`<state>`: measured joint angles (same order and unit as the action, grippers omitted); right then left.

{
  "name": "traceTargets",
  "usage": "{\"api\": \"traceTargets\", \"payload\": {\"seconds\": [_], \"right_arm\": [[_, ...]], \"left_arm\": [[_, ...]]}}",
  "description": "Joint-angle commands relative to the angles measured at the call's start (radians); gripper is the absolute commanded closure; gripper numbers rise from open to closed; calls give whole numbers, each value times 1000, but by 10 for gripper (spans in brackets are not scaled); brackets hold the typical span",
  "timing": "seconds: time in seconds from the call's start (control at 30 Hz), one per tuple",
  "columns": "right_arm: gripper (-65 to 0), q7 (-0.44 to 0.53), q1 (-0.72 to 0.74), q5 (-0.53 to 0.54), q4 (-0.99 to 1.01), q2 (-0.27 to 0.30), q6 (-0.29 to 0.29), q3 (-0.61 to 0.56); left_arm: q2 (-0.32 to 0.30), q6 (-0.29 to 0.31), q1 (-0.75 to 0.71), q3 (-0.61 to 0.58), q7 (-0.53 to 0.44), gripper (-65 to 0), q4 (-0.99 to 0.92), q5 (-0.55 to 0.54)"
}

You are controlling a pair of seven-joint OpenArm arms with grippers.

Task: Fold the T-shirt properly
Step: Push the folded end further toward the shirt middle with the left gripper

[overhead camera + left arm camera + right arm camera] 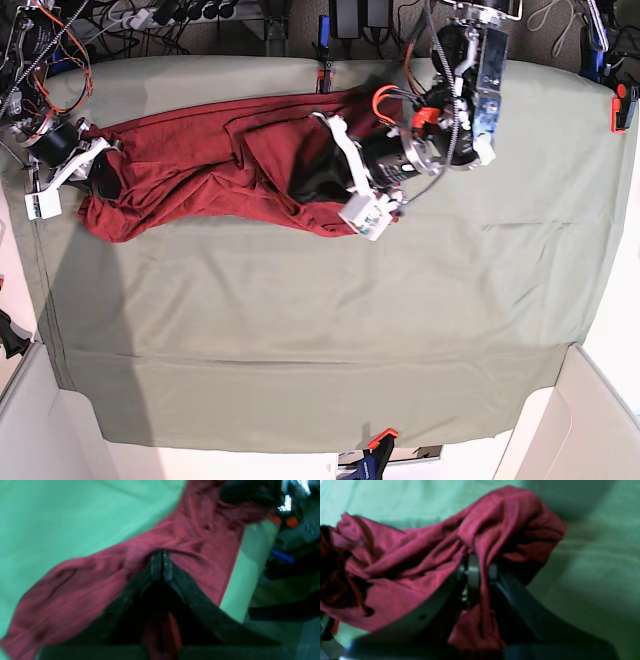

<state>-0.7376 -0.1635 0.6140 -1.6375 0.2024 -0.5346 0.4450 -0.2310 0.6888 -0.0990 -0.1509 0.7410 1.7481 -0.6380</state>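
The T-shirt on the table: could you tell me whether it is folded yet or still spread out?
Neither. The T-shirt is bunched and wrinkled, stretched between the left gripper and the right gripper, both shut on fabric.

T-shirt [200, 170] on table cloth [320, 330], far-left area, between both tools.

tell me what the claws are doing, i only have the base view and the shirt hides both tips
Observer: Left claw is shut on the shirt, fabric bunched at its tips.
Operator: and the right one
Observer: Right claw is pinching a fold, with cloth hanging down between the fingers.
Operator: anything off the table edge
Observer: No, the left wrist view shows the shirt lying on the green cloth near the clutter.
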Motion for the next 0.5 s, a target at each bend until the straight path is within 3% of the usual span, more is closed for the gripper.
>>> {"api": "traceTargets", "payload": {"seconds": [0.0, 0.17, 0.47], "right_arm": [[0, 23, 8, 36, -16, 10, -12, 5], [0, 19, 8, 93, -20, 10, -28, 5], [0, 15, 8, 93, -30, -40, -28, 5]], "left_arm": [[-13, 9, 9, 17, -10, 0, 19, -53], [-44, 9, -5, 34, 10, 0, 19, -122], [-44, 9, -42, 31, 71, 0, 21, -240]]}}
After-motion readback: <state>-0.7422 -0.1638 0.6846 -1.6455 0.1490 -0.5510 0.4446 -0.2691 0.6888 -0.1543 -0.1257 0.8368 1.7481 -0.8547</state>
